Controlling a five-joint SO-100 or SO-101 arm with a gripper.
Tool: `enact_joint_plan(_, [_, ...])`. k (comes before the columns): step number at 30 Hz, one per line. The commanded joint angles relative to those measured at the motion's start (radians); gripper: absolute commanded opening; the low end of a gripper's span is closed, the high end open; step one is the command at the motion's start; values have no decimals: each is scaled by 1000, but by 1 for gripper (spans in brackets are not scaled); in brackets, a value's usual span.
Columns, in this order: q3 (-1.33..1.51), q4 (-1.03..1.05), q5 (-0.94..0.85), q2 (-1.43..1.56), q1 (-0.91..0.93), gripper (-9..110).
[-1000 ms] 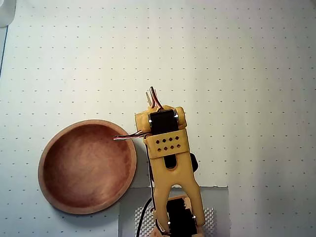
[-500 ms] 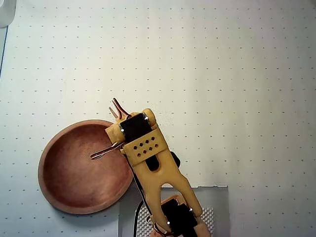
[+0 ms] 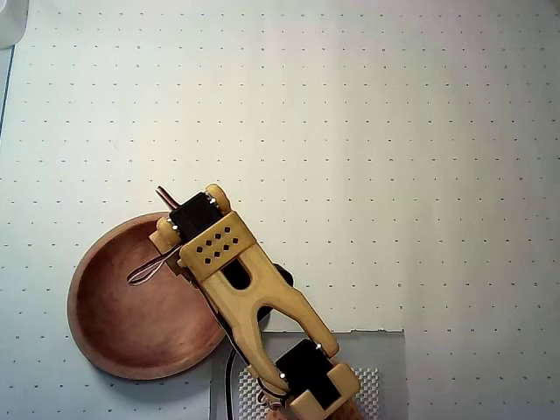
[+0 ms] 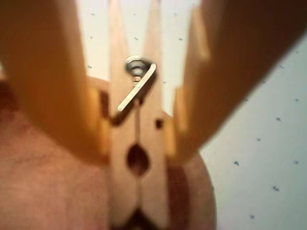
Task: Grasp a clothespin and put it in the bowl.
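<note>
Bowl at lower left of the dotted tabletop in the overhead view, its right rim under the arm. Claw in the wrist view clenched on the clothespin, fingers pressing both prongs just below the coil, bowl interior behind and to the left, rim edge and tabletop to the right. Risk on release: pin over the bowl's right margin, likely to strike the rim and tumble out.
</note>
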Motion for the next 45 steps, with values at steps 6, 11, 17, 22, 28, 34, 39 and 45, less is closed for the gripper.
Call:
enact_joint_plan(6, [-34,31,8,-66,-72,-3])
enact_joint_plan(11, [-49,29,52,-87,-137,-3])
enact_joint_plan(17, [-71,29,61,-123,-206,-3])
enact_joint_plan(22, [-140,29,52,-169,-215,-3])
enact_joint_plan(28, [-224,28,34,-241,-215,-3])
enact_joint_plan(34, [-287,28,-26,-298,-210,-3])
enact_joint_plan(39, [-330,28,-63,-351,-201,-3])
enact_joint_plan(45, [-388,28,-81,-430,-215,-3])
